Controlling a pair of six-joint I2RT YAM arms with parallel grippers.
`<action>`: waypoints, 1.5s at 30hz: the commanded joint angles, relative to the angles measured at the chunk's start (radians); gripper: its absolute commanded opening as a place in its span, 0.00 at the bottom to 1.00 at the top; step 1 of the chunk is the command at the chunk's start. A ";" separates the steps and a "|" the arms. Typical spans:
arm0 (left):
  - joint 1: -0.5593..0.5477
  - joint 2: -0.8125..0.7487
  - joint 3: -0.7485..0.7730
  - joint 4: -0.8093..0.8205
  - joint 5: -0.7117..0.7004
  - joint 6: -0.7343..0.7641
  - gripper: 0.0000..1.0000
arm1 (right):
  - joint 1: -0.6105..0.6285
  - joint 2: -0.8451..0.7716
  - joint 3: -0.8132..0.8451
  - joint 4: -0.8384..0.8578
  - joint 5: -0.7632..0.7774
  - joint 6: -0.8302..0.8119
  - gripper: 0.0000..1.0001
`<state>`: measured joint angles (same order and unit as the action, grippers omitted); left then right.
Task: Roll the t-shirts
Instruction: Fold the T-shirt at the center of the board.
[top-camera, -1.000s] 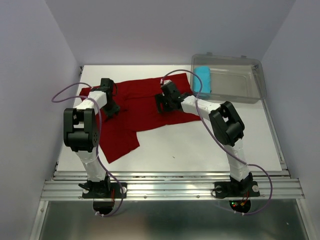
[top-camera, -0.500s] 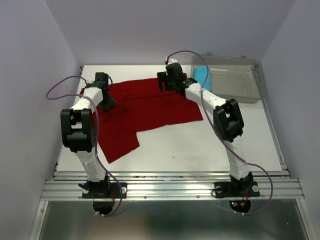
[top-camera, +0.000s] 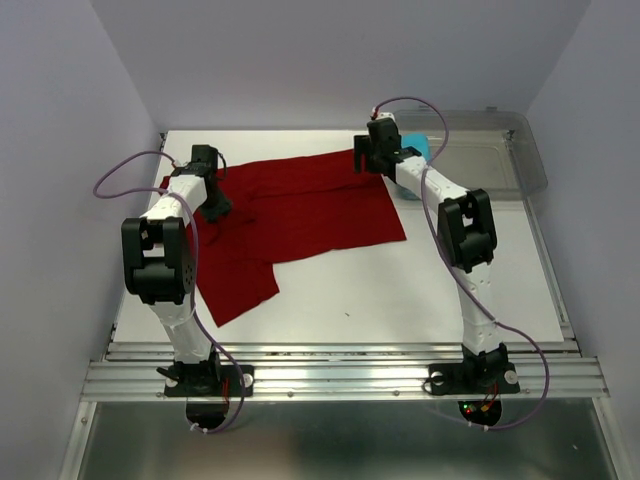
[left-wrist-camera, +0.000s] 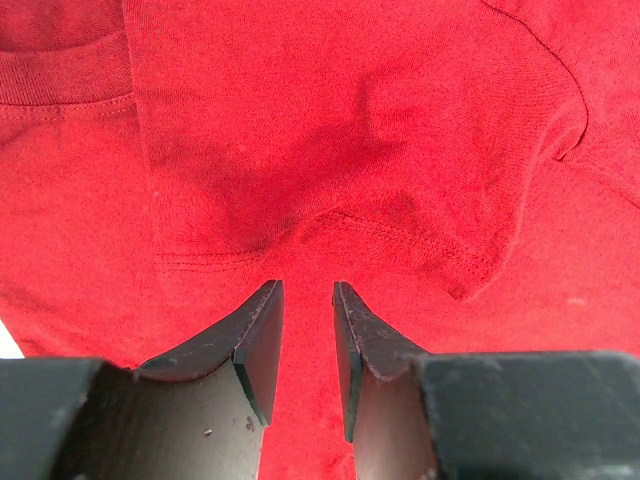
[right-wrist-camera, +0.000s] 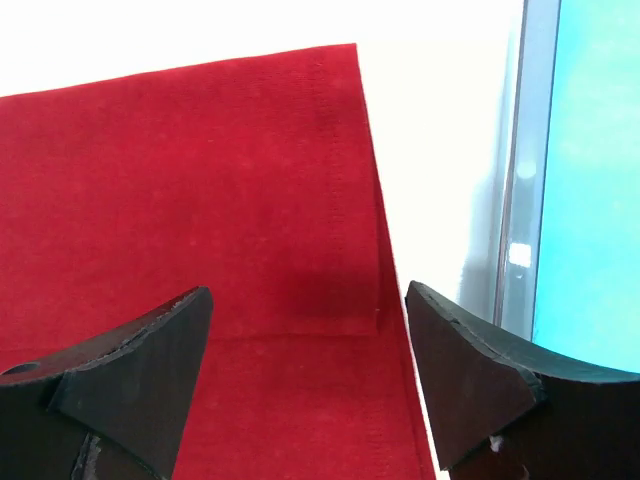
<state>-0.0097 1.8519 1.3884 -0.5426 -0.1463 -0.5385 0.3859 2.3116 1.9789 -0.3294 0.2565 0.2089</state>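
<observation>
Left claw (left-wrist-camera: 308, 285): the jaws stand a narrow gap apart, tips down at the dark red shirt (left-wrist-camera: 330, 150). A puckered fold sits just ahead of the tips. I can't tell whether any cloth is nipped between them. From the top view, the wrist hides its fingers. Red cloth fills that wrist view and runs off every edge.

Right claw (right-wrist-camera: 308, 290): the jaws are wide apart with nothing between them. It hovers over the red shirt's hemmed corner, which lies directly below and ahead of it. Just right of this claw is the clear bin (right-wrist-camera: 515, 150), its wall blurred. The cyan shirt (right-wrist-camera: 590, 150) lies inside, cut off by the frame edge, so I can't make out its shape. From above, the arm covers most of it. The table (top-camera: 450, 290) shows white between the hem and the bin.
</observation>
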 joint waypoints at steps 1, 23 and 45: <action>0.002 -0.020 0.014 -0.014 -0.010 0.011 0.38 | 0.004 -0.043 -0.011 0.004 0.024 -0.013 0.84; 0.068 0.092 0.027 0.013 0.011 0.028 0.38 | 0.111 -0.047 -0.141 0.063 -0.180 0.061 0.84; 0.068 0.198 0.238 -0.056 0.096 0.158 0.37 | 0.071 0.181 0.121 -0.071 -0.029 0.038 0.84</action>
<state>0.0589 2.1120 1.6009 -0.5510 -0.0784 -0.4343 0.4706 2.4557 2.0438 -0.3298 0.2237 0.2573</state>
